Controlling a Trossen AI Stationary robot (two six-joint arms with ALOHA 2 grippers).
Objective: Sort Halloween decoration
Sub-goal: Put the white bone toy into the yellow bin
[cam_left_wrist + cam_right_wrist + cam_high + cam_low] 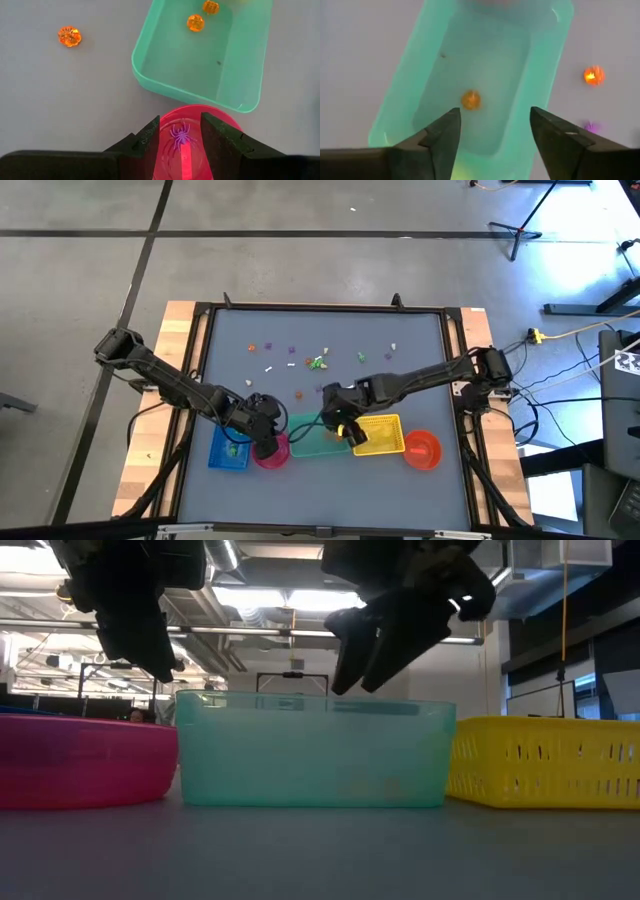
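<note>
My left gripper hangs open over the pink bowl. A purple spider lies in that bowl, below the gap between the fingers. My right gripper stands open above the teal bin, where an orange pumpkin shows between its fingers. In the left wrist view the teal bin holds two orange pumpkins. More trinkets, green, orange, purple and white, lie scattered on the far half of the table.
A row of containers stands near the table's front edge: blue bin, pink bowl, teal bin, yellow basket, orange container. One orange pumpkin lies on the table just beyond the teal bin.
</note>
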